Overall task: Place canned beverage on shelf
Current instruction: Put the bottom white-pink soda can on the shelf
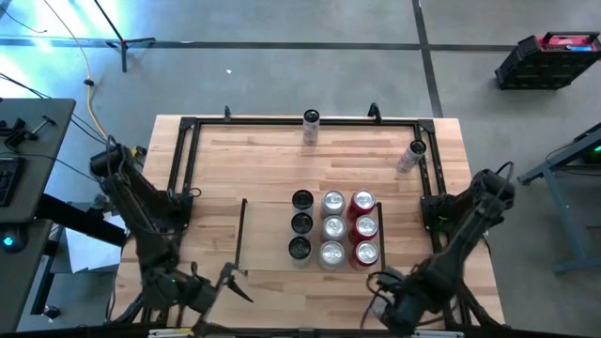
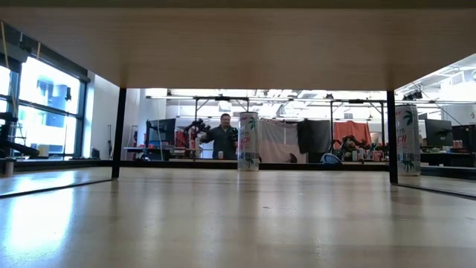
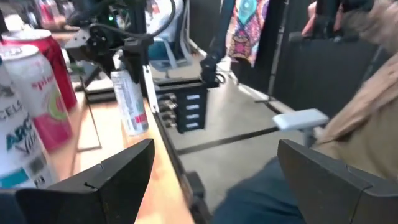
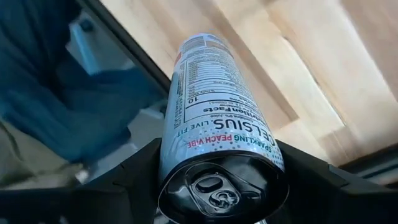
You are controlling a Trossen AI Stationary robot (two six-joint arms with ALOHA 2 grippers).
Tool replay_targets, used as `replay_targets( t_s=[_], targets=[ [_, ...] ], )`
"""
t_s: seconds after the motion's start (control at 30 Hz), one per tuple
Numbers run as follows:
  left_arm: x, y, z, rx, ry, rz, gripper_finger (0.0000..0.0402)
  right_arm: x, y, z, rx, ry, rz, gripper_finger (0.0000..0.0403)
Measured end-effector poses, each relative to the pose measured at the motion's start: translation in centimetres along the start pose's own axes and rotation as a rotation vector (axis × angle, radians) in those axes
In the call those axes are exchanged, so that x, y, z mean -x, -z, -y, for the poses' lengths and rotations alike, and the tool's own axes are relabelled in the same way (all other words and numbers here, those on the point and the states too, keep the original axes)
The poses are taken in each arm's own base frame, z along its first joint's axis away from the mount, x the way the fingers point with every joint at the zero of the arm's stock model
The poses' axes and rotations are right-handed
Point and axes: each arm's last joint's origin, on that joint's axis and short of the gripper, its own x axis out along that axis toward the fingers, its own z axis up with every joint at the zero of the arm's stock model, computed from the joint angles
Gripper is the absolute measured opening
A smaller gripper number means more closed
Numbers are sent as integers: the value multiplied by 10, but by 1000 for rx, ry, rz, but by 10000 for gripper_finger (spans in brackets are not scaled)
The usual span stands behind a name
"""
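My right gripper is at the table's near right edge, shut on a tall white canned beverage. My left gripper is open and empty at the near left, also in its wrist view. The shelf is a light-wood bay between thin black rails. Black, silver and red cans stand in three rows on its right part. Two more tall white cans stand upright at the far edge and at the far right. They also show in the low view. My right gripper pinches the white can between its two fingers, on the can's side wall just below its top rim. The can's top with the pull tab faces the wrist. Its body reaches forward past the fingers, over the wood and the black rail.
A black frame edges the tabletop. A person in blue trousers and a beige sleeve is close to the table's near side. Another person stands far back in the room. The shelf's left part is bare wood.
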Motion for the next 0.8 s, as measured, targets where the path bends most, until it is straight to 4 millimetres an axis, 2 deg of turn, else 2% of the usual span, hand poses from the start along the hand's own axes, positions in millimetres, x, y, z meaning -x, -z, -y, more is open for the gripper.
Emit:
replay_targets(
  t_s=[0.13, 0.37, 0.43, 0.53, 0.67, 0.8],
  targets=[
    [16, -9, 0, 54, 10, -6, 330, -10, -11, -15, 101, 49, -36, 248],
    [23, -16, -4, 36, -53, 31, 330, 13, -10, -33, 217, 297, -44, 248],
    [23, -16, -5, 27, -67, 30, 330, 15, -7, -37, 268, 294, -35, 248],
    [22, -16, -6, 25, -75, 27, 330, 11, -5, -47, 284, 219, 8, 248],
    [22, -15, -6, 21, -76, 22, 330, -3, -5, -44, 281, 314, -15, 248],
    [22, -14, -6, 23, -78, 12, 330, -12, -6, -49, 292, 310, -39, 253]
  ],
)
